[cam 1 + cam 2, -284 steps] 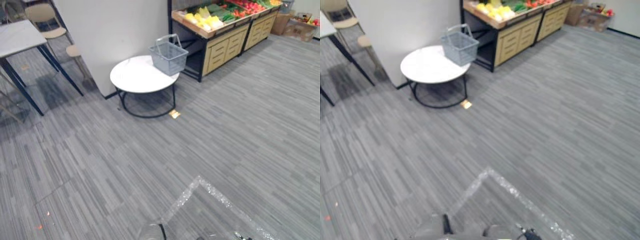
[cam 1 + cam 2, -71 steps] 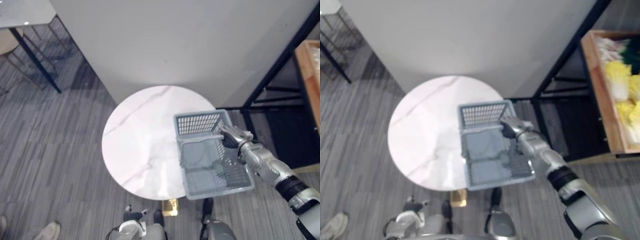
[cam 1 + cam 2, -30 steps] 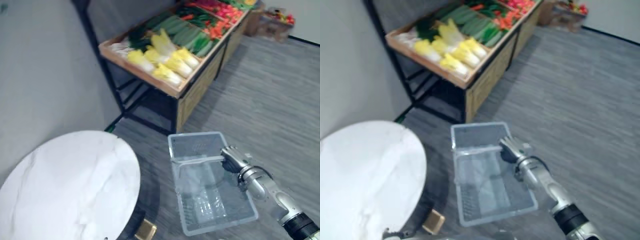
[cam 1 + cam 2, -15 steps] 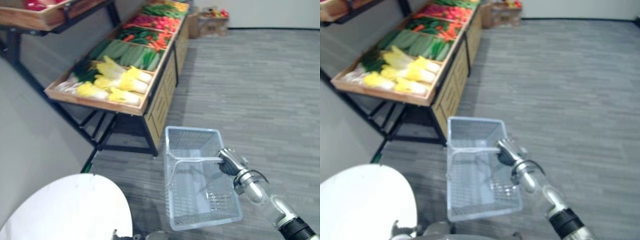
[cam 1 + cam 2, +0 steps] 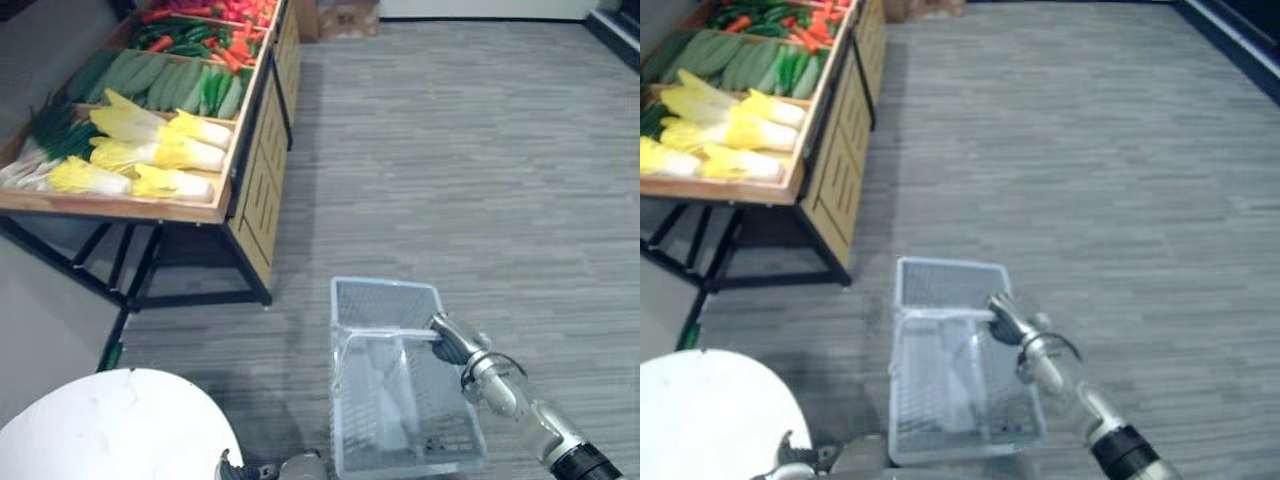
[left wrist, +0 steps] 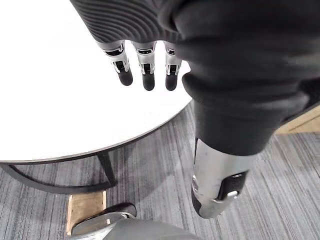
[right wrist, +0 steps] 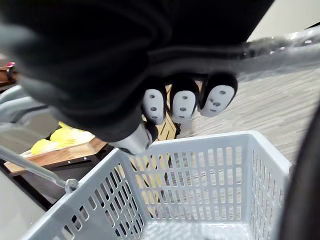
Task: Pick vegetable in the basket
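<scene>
Far to my left lie the cabbages, nearer my loose, empty left hand; my right hand grips the basket handle.

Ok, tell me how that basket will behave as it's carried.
Probably light: the mesh basket looks empty. It will likely swing and tilt, hanging from one thin handle in the right hand. Its walls look stiff.
</scene>
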